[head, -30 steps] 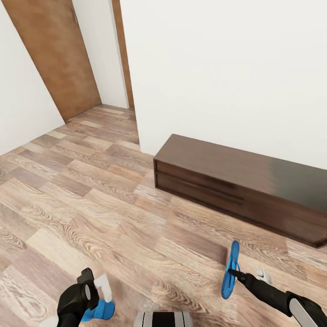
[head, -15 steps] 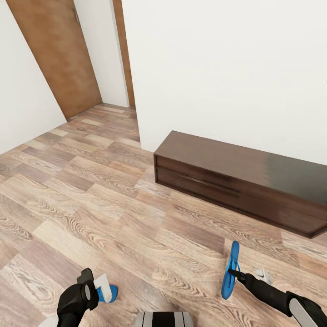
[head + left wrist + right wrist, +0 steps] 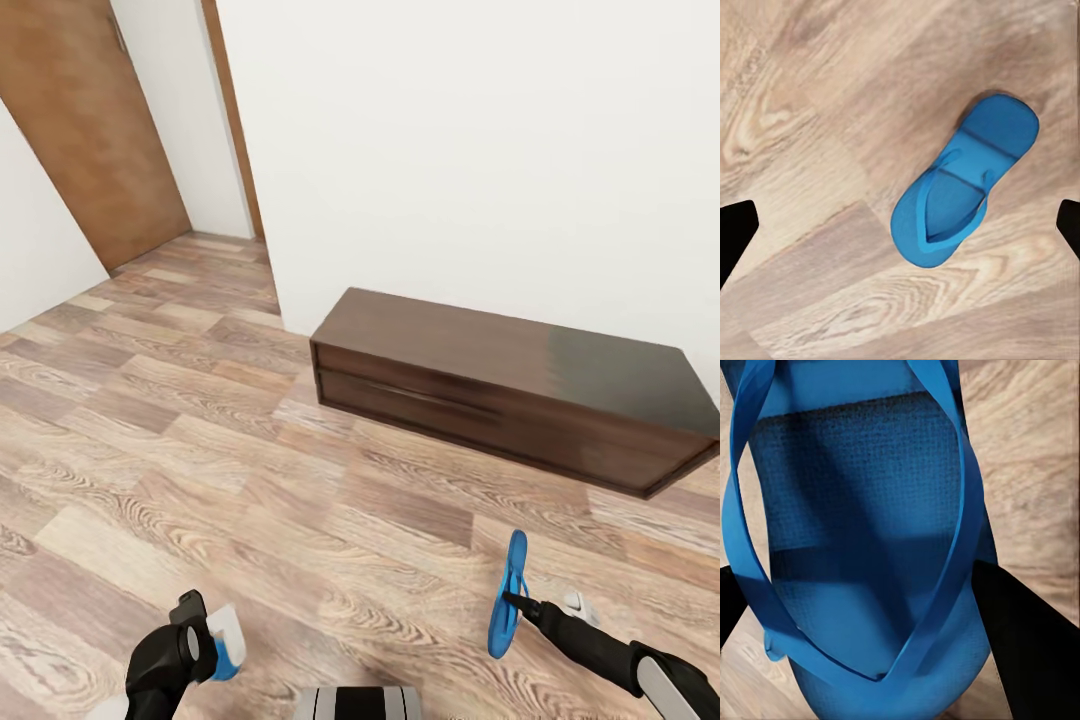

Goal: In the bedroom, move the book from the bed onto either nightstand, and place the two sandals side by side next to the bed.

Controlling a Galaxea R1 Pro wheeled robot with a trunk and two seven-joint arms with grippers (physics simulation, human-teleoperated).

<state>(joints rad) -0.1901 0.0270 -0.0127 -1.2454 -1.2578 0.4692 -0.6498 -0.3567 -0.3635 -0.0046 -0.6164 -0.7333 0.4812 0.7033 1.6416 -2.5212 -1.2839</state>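
Right gripper (image 3: 508, 600) is clamped on one blue sandal (image 3: 509, 592), held on edge above the wood floor (image 3: 300, 520), nearer the robot than the long dark cabinet (image 3: 500, 395). Left gripper (image 3: 205, 635) has its fingers spread with nothing between them; the second sandal (image 3: 960, 187) lies flat on the floor under it, mostly hidden by the gripper in the head view. Brown door (image 3: 80, 120) is cut off, well left of the cabinet.

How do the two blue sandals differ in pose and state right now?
The sandal under the left gripper lies flat on the wood floor, strap side up, ungripped between open fingers. The sandal in the right gripper hangs on edge above the floor, clamped. Both are bright blue flip-flops.
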